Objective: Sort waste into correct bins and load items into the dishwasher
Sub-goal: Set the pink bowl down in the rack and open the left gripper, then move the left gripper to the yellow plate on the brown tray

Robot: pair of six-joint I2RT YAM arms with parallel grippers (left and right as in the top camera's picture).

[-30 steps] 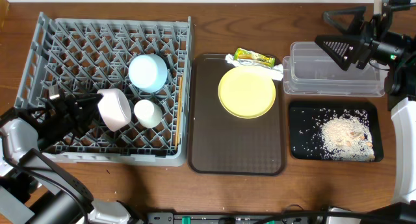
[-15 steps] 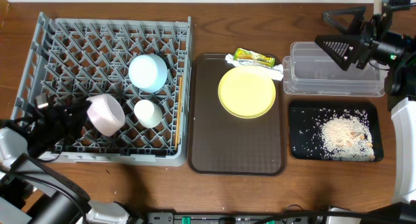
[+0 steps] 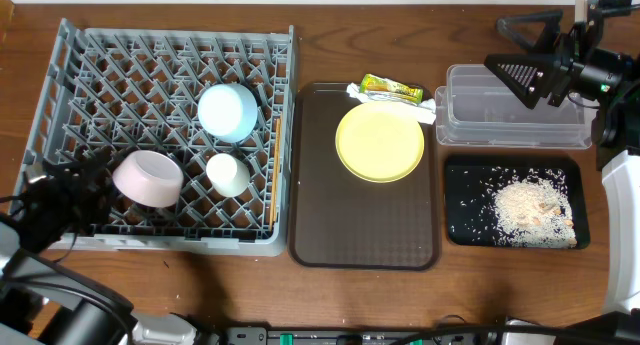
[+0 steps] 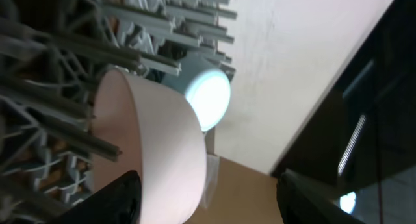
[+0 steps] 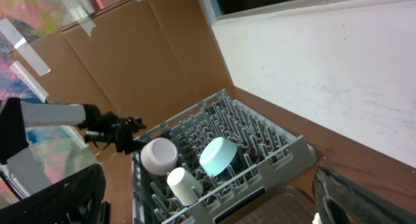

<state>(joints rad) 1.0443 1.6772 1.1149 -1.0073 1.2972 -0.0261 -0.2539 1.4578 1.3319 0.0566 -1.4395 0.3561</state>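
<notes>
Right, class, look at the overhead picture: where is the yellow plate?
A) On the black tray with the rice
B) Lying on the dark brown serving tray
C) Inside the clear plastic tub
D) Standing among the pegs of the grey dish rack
B: the yellow plate lies flat on the upper part of the dark brown serving tray, to the right of the grey dish rack.

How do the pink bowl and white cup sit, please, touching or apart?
Apart: overhead view shows grey rack between the pink bowl and white cup.
</notes>
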